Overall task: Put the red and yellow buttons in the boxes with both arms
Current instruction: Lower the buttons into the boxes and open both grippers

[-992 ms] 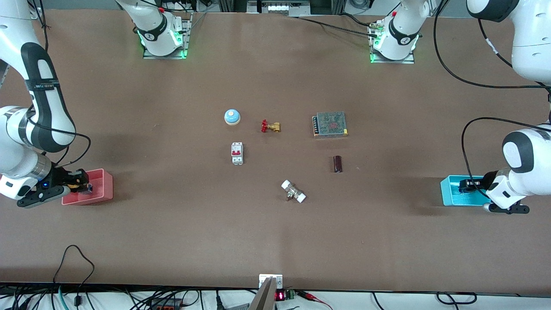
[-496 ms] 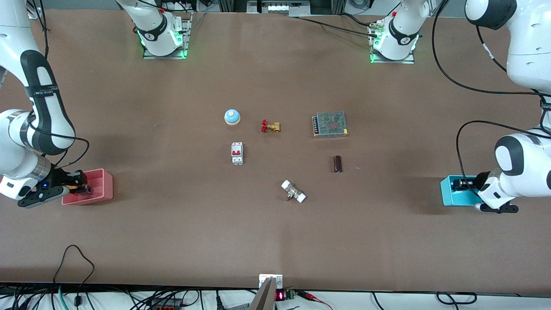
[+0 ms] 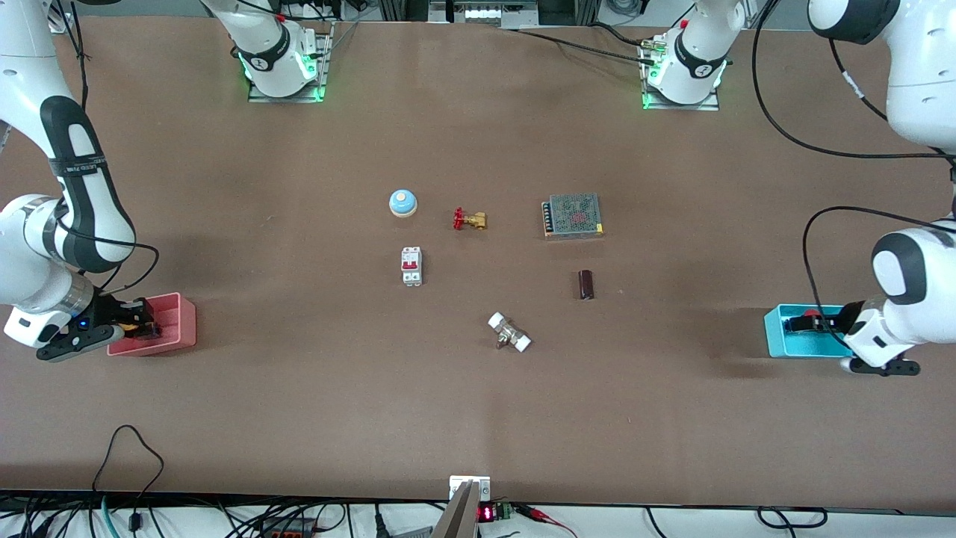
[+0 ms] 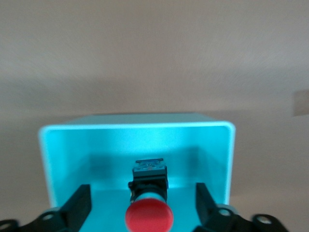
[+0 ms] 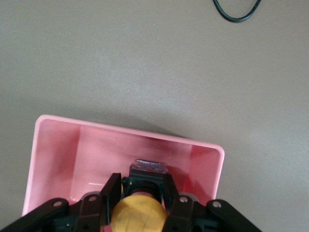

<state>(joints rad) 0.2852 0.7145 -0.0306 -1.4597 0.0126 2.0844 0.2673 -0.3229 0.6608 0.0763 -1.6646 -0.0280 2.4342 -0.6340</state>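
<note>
Your right gripper (image 3: 138,323) is over the pink box (image 3: 173,323) at the right arm's end of the table. In the right wrist view its two fingers (image 5: 110,192) are closed on the dark base of the yellow button (image 5: 139,212), one finger on each side, and the button hangs inside the open top of the pink box (image 5: 53,145), cap toward the camera. You cannot tell from these views if the button's base already touches the floor of the box.

Your left gripper (image 3: 810,324) is over the blue box (image 3: 780,332) at the left arm's end of the table. In the left wrist view its fingers (image 4: 79,205) stand wide apart, and the red button (image 4: 149,215) is between them with a clear gap on both sides, so this gripper holds nothing. The red button rests inside the blue box (image 4: 140,130), its red cap toward the camera and its dark base pointing at the box wall.

In the middle of the table you see other parts, well apart from both boxes: a blue and white dome (image 3: 402,202), a brass valve with a red handle (image 3: 469,219), a metal power supply (image 3: 573,215), a white breaker with a red switch (image 3: 411,266), a dark small cylinder (image 3: 586,285) and a fitting with white ends (image 3: 509,332).
</note>
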